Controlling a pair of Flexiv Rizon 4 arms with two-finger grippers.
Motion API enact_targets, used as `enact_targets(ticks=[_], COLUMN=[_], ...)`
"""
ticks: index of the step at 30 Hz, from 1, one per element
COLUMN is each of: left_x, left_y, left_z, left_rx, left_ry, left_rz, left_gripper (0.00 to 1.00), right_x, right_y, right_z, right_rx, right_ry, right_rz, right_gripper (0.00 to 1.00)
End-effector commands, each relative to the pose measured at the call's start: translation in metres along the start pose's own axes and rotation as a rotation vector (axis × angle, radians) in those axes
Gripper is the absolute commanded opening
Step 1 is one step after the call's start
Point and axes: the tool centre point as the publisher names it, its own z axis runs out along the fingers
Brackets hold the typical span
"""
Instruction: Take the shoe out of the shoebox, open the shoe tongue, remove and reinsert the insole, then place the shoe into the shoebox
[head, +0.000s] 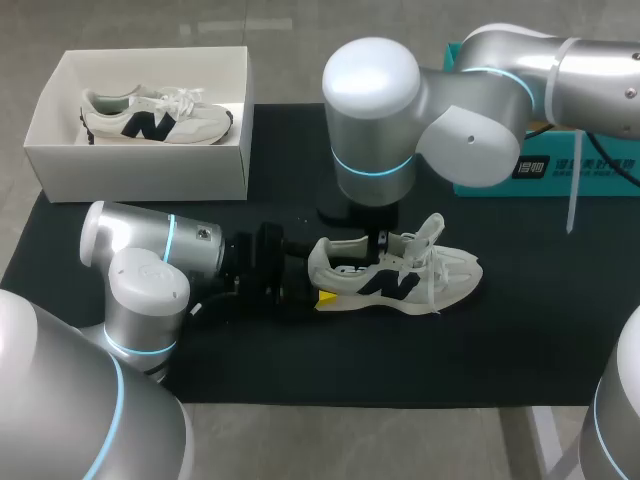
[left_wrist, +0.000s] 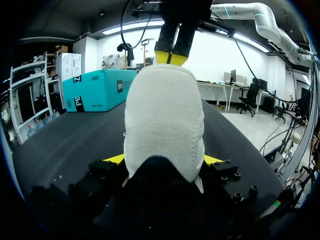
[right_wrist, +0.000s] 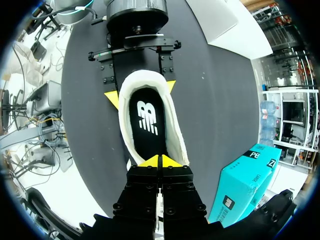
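Left pincer (left_wrist: 163, 159) clamps shoe (head: 395, 275) heel; right pincer (right_wrist: 160, 161) tips pressed together; right wrist view shows insole (right_wrist: 147, 120).

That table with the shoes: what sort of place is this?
Likely a robot test bench, not a shop: the left claw grips a shoe on a black mat, the right arm hangs over it, a shoebox stands nearby.

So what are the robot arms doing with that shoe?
The left gripper is shut on the heel of a white shoe that lies on the black mat. The right gripper, fingers together, is at the shoe's opening. The black insole is inside the shoe. Another shoe sits in the open shoebox.
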Motion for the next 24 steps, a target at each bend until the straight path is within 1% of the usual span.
enact_targets(ticks=[1,5,8,13,20,22,24], left_x=[0.0,0.0,0.0,0.0,0.0,0.0,0.0], left_y=[0.0,0.0,0.0,0.0,0.0,0.0,0.0], left_z=[0.0,0.0,0.0,0.0,0.0,0.0,0.0], left_rx=[0.001,0.001,0.001,0.001,0.001,0.001,0.001], left_ry=[-0.001,-0.001,-0.001,-0.001,-0.001,-0.001,-0.001], left_rz=[0.0,0.0,0.0,0.0,0.0,0.0,0.0], left_gripper=[0.0,0.0,0.0,0.0,0.0,0.0,0.0], right_x=[-0.004,-0.007,-0.006,-0.006,-0.011,-0.01,-0.003], right_y=[-0.001,0.001,0.001,-0.006,-0.013,-0.015,-0.017], right_z=[0.001,0.004,0.012,0.028,0.032,0.034,0.035], right_rx=[-0.002,0.0,0.004,0.02,0.034,0.033,0.037], right_ry=[0.002,0.004,0.013,0.034,0.045,0.057,0.07], right_rz=[-0.005,-0.01,-0.016,-0.019,-0.013,-0.009,-0.007], right_gripper=[0.0,0.0,0.0,0.0,0.0,0.0,0.0])
